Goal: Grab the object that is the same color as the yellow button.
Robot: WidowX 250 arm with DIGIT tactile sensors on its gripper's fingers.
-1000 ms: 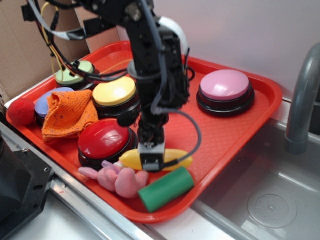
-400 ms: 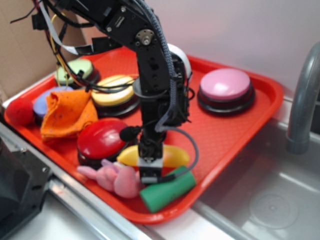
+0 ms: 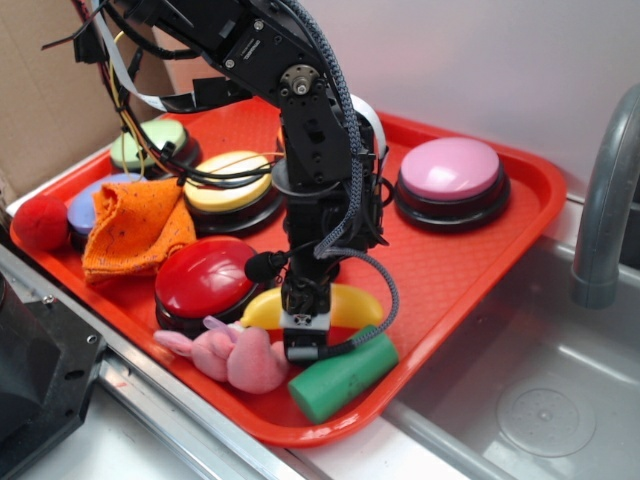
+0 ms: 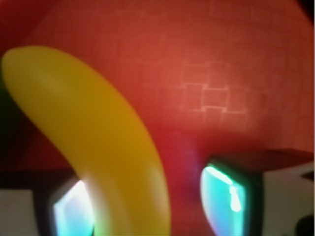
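The yellow banana-like object [image 3: 355, 305] lies on the red tray [image 3: 470, 270] near its front edge, between the red button and the green cylinder. My gripper [image 3: 305, 345] points straight down over its middle and hides that part. In the wrist view the object [image 4: 98, 137] sits between the jaws of my gripper [image 4: 150, 204]. It lies against the left finger [image 4: 71, 209], with a gap to the right finger [image 4: 229, 196]. The jaws are open around it. The yellow button [image 3: 228, 182] stands behind the arm at the centre left.
A green cylinder [image 3: 345, 375] and a pink plush [image 3: 235, 355] lie right by the gripper at the tray's front. A red button [image 3: 205, 280], an orange cloth [image 3: 135, 225], a pink button [image 3: 450, 170] and a light green button [image 3: 150, 145] share the tray. A sink faucet [image 3: 605, 200] stands at the right.
My gripper has come down lower, its fingers now astride the yellow object. The green cylinder has shifted slightly to the right.
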